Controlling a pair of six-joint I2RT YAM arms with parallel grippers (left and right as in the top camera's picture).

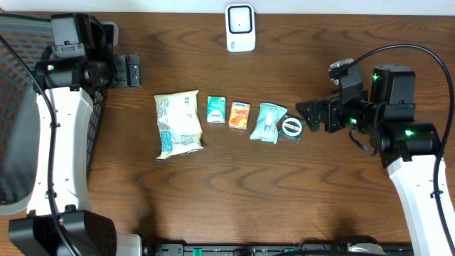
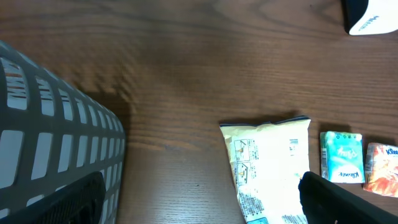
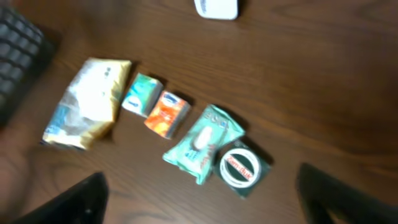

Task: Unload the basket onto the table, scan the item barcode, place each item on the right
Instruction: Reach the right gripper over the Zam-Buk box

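Five items line your desk's [image 1: 213, 199] middle: one snack bag [image 1: 178, 124], one teal packet [image 1: 216, 109], one orange packet [image 1: 239, 114], one wipes pack [image 1: 268, 121], one square box [image 1: 291, 127]; one white scanner [image 1: 240, 28] sits beyond. Your left pincer [image 1: 134, 70] and right pincer [image 1: 304, 116] both gape wide, empty.

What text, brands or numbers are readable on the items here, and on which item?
"Kl", cut off by the frame edge: orange pack.
Teal pack: white script, too blurred.
Snack bag: fine print, too small.
Square box: red lettering on white band, blurred.
Green pouch: unreadable.
Scanner: small lettering, unreadable.
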